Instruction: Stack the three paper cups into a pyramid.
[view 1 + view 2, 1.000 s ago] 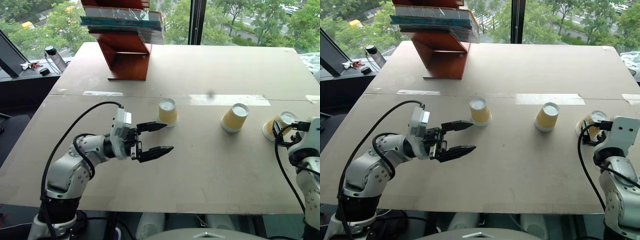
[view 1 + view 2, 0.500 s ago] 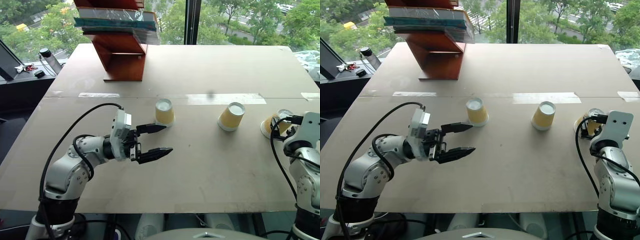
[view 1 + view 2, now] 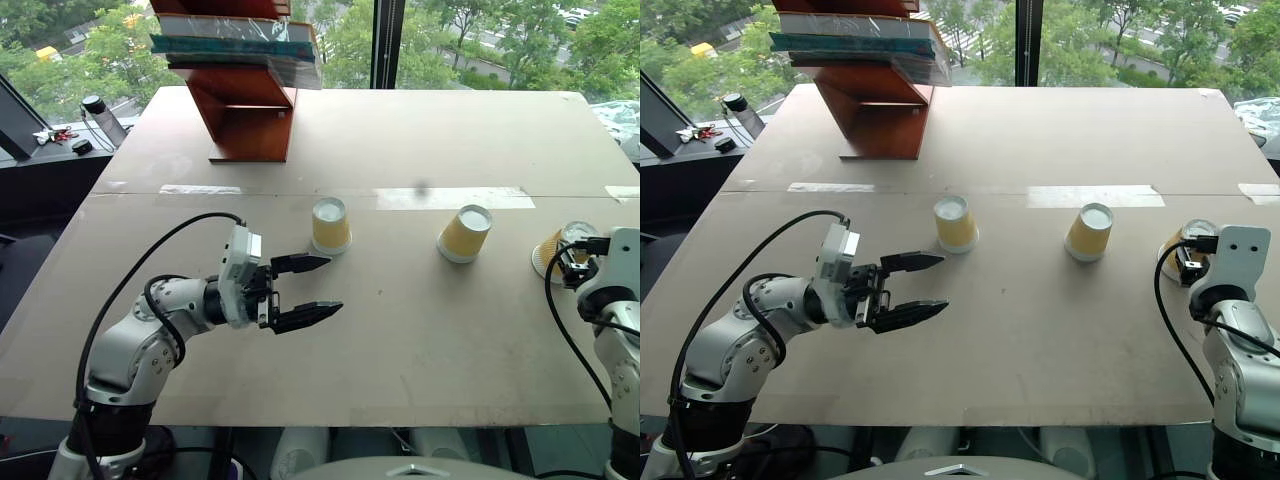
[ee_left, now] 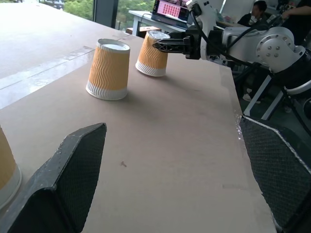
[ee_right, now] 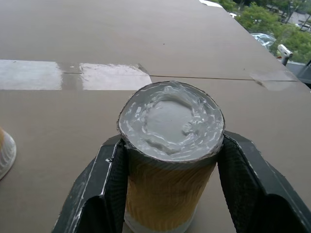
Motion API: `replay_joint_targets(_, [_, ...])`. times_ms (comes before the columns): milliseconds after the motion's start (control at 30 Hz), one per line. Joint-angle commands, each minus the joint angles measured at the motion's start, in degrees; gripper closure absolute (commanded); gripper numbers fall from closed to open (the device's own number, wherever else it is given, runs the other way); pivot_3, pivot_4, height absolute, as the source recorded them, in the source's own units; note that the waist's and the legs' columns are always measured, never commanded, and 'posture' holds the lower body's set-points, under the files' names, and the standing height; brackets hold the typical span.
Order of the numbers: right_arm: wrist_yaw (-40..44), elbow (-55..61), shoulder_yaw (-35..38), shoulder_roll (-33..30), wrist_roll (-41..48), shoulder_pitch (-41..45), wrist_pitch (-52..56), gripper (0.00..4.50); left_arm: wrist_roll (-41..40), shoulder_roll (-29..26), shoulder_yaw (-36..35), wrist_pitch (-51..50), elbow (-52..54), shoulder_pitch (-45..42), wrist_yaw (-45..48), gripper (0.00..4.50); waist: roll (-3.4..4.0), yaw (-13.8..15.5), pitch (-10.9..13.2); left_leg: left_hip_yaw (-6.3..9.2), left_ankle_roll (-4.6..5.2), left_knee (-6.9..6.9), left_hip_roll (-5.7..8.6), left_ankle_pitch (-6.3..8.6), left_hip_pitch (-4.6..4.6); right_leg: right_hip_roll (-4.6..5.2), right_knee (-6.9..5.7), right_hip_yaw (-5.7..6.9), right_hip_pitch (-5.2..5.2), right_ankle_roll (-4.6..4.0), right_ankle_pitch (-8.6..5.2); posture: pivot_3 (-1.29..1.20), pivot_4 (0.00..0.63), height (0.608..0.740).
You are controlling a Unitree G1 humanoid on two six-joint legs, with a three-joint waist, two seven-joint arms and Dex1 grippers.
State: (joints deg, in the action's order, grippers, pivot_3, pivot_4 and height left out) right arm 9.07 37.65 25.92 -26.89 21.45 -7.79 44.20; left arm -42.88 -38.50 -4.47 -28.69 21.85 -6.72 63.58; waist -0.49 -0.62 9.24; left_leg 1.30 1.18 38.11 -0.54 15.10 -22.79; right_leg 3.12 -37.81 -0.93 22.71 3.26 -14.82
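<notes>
The right claw [image 5: 170, 194] is clenched on the right cup [image 3: 560, 250], just beside the tabletop's [image 3: 420, 350] right edge. The left claw [image 3: 312, 290], released, hovers near the left cup [image 3: 331, 224]; bare tabletop lies between it and the middle cup [image 3: 465, 234].

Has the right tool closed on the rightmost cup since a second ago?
Yes. The right tool now clamps the rightmost cup, which remains just right of the table's tape strip.

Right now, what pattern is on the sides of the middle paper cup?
Wavy yellow-tan ribs on the middle paper cup, best in the left wrist view.
</notes>
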Motion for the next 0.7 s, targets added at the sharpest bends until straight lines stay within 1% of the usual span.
replay_joint_targets(33, [12.9, 14.2, 3.9, -6.2, 12.3, -8.6, 4.6, 2.59, 0.1, -0.4, -1.0, 1.7, 0.1, -0.1, 1.2, 0.0, -0.01, 0.0, 0.0, 0.04, 0.01, -0.04, -0.04, 0.0, 0.02, 0.0, 0.03, 0.03, -0.03, 0.03, -0.02, 0.0, 0.15, 0.74])
replay_joint_targets(67, [16.2, 17.7, 4.1, -8.4, 15.4, -11.5, 5.0, 2.59, 0.2, -0.4, -0.8, 1.9, -0.3, -0.2, 1.5, 0.0, 0.0, -0.1, 0.0, 0.06, 0.01, -0.04, -0.04, 0.0, 0.02, -0.02, 0.04, 0.05, -0.05, 0.03, -0.02, 0.0, 0.15, 0.74])
replay_joint_targets(133, [19.7, 21.6, 3.6, -11.7, 20.5, -14.0, 4.6, 2.59, 0.4, -0.5, -0.6, 2.3, -1.1, -0.4, 2.2, 0.0, 0.01, -0.3, 0.0, 0.03, 0.01, -0.03, -0.06, 0.0, 0.05, -0.02, 0.02, 0.01, -0.05, 0.03, -0.02, 0.0, 0.15, 0.74])
replay_joint_targets(167, [19.9, 22.2, 1.1, -13.8, 22.9, -13.2, 3.8, 2.59, 0.5, -0.6, -0.6, 2.7, -1.7, 0.0, 3.0, 0.0, -0.03, -0.5, 0.0, 0.0, 0.01, -0.03, -0.06, 0.01, 0.09, -0.02, 0.01, -0.02, -0.06, 0.03, -0.02, 0.0, 0.15, 0.74])
replay_joint_targets(200, [19.6, 22.4, -2.3, -15.2, 23.1, -11.3, 2.9, 2.59, 0.7, -0.6, -0.7, 3.4, -2.2, 0.3, 3.9, 0.0, -0.04, -0.6, 0.0, -0.01, 0.01, -0.01, -0.08, 0.01, 0.12, -0.07, 0.02, -0.05, -0.08, 0.03, -0.02, 0.0, 0.15, 0.74])
replay_joint_targets(267, [18.5, 22.2, -10.3, -16.5, 19.3, -6.1, 1.6, 2.59, 1.3, -0.7, -0.9, 4.6, -3.3, 0.7, 5.0, 0.0, -0.19, -0.9, 0.1, -0.05, 0.01, 0.05, -0.09, 0.0, 0.18, -0.1, 0.04, -0.09, -0.1, 0.0, -0.02, 0.0, 0.15, 0.74])
replay_joint_targets(300, [17.5, 20.6, -15.0, -14.9, 16.6, -2.9, 0.3, 2.59, 1.9, -1.1, -1.1, 5.3, -3.6, 1.0, 5.5, 0.0, -0.26, -0.8, 0.1, -0.03, 0.01, 0.07, -0.09, 0.0, 0.16, -0.1, 0.03, -0.07, -0.1, -0.09, -0.08, 0.0, 0.15, 0.74])
replay_joint_targets(367, [17.5, 15.4, -25.6, -13.6, 8.6, 3.0, -4.2, 2.59, 2.3, -1.6, -2.1, 5.7, -4.7, 1.3, 5.5, 0.0, -0.39, -0.5, 0.1, 0.05, 0.01, 0.12, -0.08, 0.0, 0.14, -0.12, 0.02, -0.02, -0.11, -0.18, -0.12, 0.0, 0.15, 0.74])
replay_joint_targets(433, [18.4, 10.9, -32.0, -12.0, 3.4, 6.7, -8.5, 2.59, 3.0, -2.3, -2.8, 6.2, -5.4, 1.8, 5.7, 0.0, -0.4, -0.3, 0.1, 0.03, 0.0, 0.14, -0.05, -0.01, 0.13, -0.13, 0.02, -0.03, -0.09, -0.19, -0.12, 0.0, 0.15, 0.74])
replay_joint_targets(500, [19.8, 7.8, -35.4, -10.6, 1.4, 9.2, -11.1, 2.59, 3.0, -2.5, -3.3, 6.3, -5.6, 2.2, 5.5, 0.0, -0.4, 0.1, 0.1, 0.07, 0.0, 0.14, -0.05, -0.01, 0.05, -0.09, 0.03, 0.01, -0.06, -0.15, -0.09, 0.0, 0.15, 0.74])
replay_joint_targets(533, [20.5, 6.4, -36.5, -9.9, 0.6, 10.3, -12.2, 2.59, 2.8, -2.6, -3.6, 6.2, -5.5, 2.5, 5.4, 0.0, -0.4, 0.2, 0.1, 0.07, 0.0, 0.13, -0.05, -0.01, 0.01, -0.05, 0.04, 0.01, -0.05, 0.0, -0.02, 0.0, 0.15, 0.74])
replay_joint_targets(700, [24.1, 0.2, -40.1, -6.2, -0.8, 16.6, -15.4, 2.59, 2.0, -3.0, -5.3, 5.9, -4.7, 4.1, 4.9, 0.0, -0.42, -0.2, 0.1, 0.12, -0.01, 0.08, -0.04, 0.01, -0.09, 0.01, 0.15, 0.02, 0.0, 0.03, -0.01, 0.0, 0.15, 0.74])
